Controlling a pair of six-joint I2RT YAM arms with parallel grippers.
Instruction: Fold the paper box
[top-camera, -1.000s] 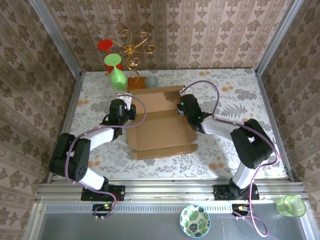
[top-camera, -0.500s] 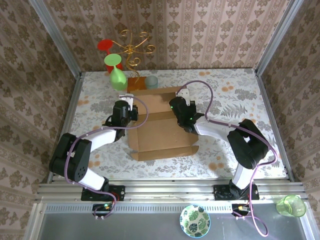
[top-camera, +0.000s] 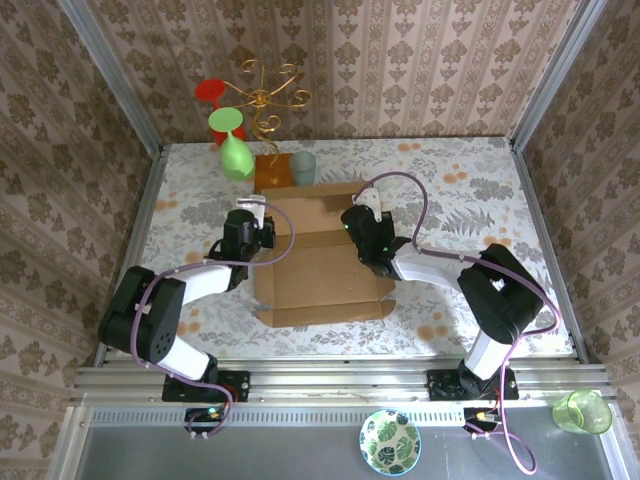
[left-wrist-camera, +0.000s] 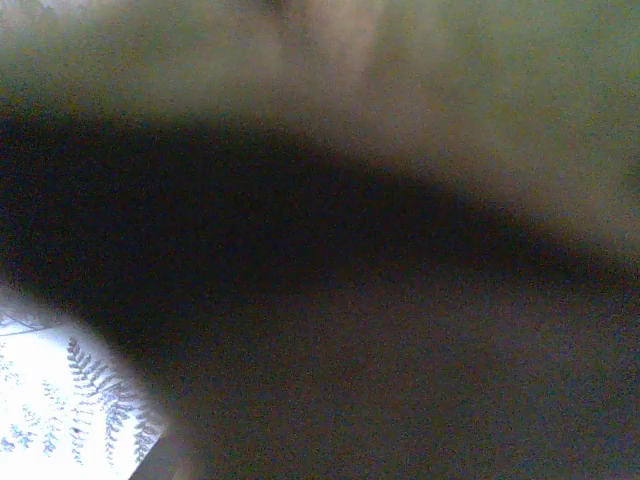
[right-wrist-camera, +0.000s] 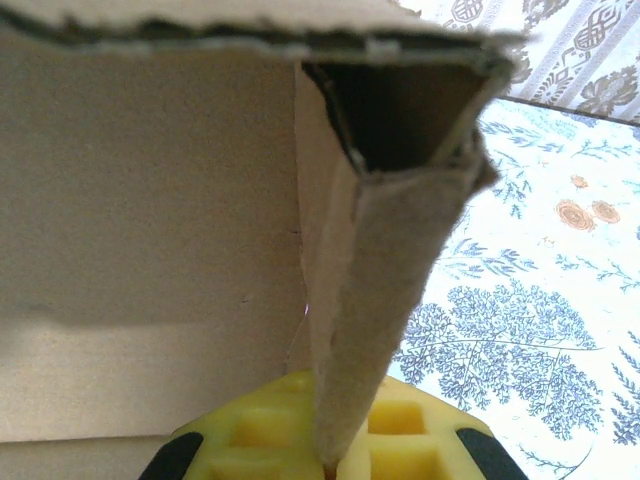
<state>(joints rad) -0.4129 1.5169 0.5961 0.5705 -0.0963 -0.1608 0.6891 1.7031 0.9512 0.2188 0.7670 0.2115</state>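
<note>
My right pincer (top-camera: 362, 224) is clamped narrow on the right side wall (right-wrist-camera: 370, 280) of the paper box (top-camera: 320, 265). From the wrist I see the doubled cardboard strip standing upright between my yellow pads (right-wrist-camera: 415, 430), its torn top edge folded over above. I judge that I hold it there to keep that wall standing while the rest of the box is worked.

My left pincer (top-camera: 250, 228) is drawn closed too, at the left edge of the box, opposite the right one. Its wrist camera sits so close that the picture is a dark brown blur with a corner of fern-patterned cloth. I cannot tell whether it grips cardboard or only presses against it. Placed as it is, it looks meant to brace the left side so the box does not slide.

The box lies in the middle of the worktop (top-camera: 470, 190), open and flat-bottomed. Its near flap is spread toward my bases and its far panel reaches back. The folding seems partway along: one wall is up and the lid is not yet closed.

Just beyond the far edge stand a small wooden slab (top-camera: 272, 172) and a grey-green tumbler (top-camera: 303, 166), near enough that a swinging panel could knock them.
</note>
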